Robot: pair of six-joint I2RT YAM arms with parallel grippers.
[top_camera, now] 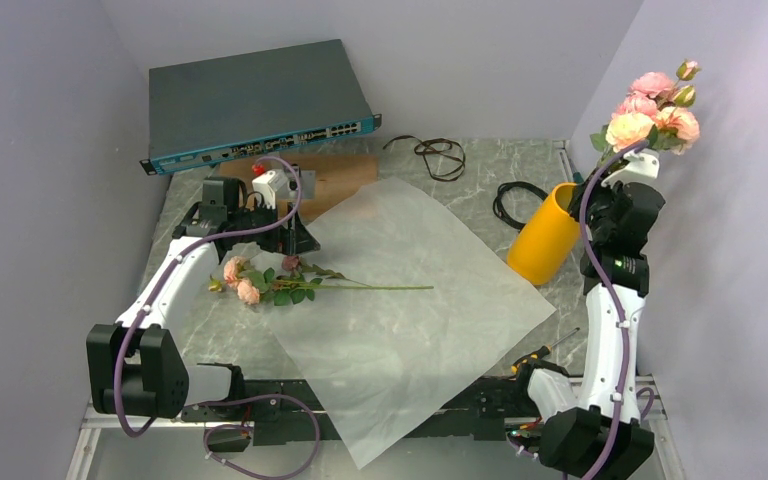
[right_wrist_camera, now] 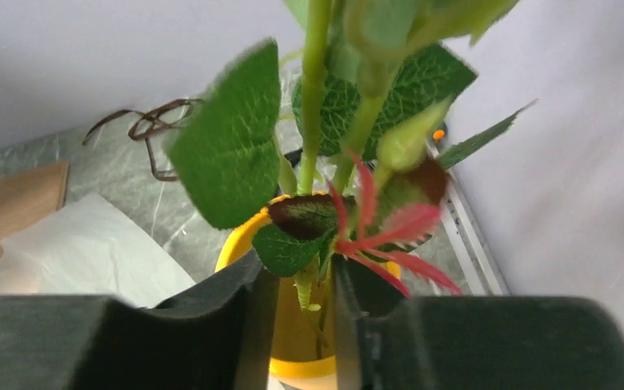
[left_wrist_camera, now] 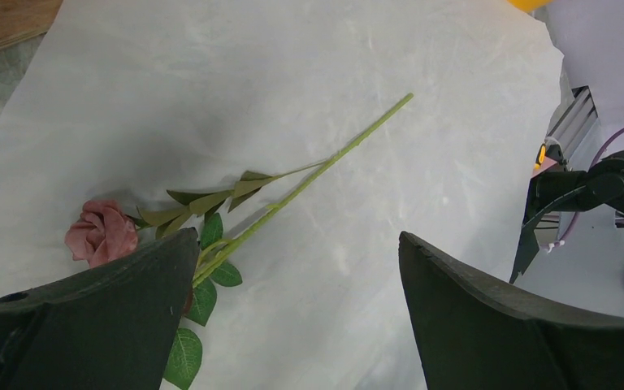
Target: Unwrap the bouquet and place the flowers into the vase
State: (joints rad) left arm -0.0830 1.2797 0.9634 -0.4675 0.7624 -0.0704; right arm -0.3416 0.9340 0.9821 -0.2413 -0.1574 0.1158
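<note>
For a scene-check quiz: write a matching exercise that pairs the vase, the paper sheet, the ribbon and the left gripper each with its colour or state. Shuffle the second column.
1. vase
2. paper sheet
3. ribbon
4. left gripper

A. spread out flat
B. wide open
C. yellow-orange
D. brown, in loose loops

Pairs: 1-C, 2-A, 3-D, 4-B.

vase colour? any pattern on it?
Plain yellow-orange, no pattern. The vase shows best in the top external view.
</note>
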